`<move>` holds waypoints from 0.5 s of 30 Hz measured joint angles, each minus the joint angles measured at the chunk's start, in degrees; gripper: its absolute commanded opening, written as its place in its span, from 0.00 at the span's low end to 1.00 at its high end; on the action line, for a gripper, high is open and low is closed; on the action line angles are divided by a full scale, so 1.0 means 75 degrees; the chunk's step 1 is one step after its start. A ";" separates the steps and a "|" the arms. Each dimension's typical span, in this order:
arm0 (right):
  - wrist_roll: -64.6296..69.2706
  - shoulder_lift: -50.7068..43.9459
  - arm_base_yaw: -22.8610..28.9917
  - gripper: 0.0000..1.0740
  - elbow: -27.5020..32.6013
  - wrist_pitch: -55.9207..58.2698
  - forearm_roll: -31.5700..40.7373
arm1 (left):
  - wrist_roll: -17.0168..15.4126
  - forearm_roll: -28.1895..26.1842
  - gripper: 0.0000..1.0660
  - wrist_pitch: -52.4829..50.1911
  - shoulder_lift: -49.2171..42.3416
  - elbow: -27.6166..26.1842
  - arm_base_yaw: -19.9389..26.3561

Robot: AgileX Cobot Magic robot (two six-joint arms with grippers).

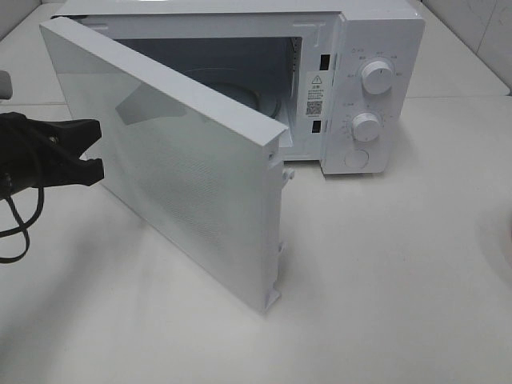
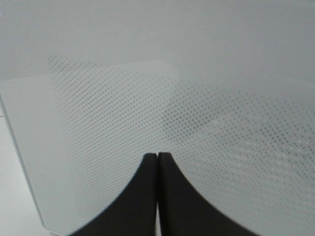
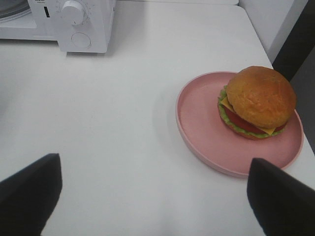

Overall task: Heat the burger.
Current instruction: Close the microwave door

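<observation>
With the door (image 1: 184, 172) standing open, the clenched left fingers (image 2: 157, 169) are sitting at its face while the released right fingers (image 3: 34, 187) are hovering near the burger (image 3: 258, 101) on its plate (image 3: 197, 123), needing next to grasp that plate.

One microwave (image 1: 240, 104) is seen, with one door (image 1: 172, 160) swung open. Two round knobs are counted on its panel, an upper knob (image 1: 377, 78) and a lower knob (image 1: 366, 126), and one round button (image 1: 357, 158) is found below them. One label (image 1: 314, 94) is stuck inside the door frame. One burger (image 3: 257, 101) is counted, on one pink plate (image 3: 197, 123). One table (image 1: 384, 280) is shown. Two grippers are counted: the left gripper (image 1: 98, 152) and the right gripper (image 3: 152, 189).
</observation>
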 measured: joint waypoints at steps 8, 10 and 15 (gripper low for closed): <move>0.0000 0.0000 0.0000 0.92 0.0000 0.0000 0.0000 | 0.0810 -0.1108 0.00 0.0084 0.0260 -0.0298 -0.0795; 0.0000 0.0000 0.0000 0.92 0.0000 0.0000 0.0000 | 0.0970 -0.1406 0.00 0.0084 0.0420 -0.0458 -0.1008; 0.0000 0.0000 0.0000 0.92 0.0000 0.0000 0.0000 | 0.1146 -0.1910 0.00 0.0084 0.0817 -0.0856 -0.1375</move>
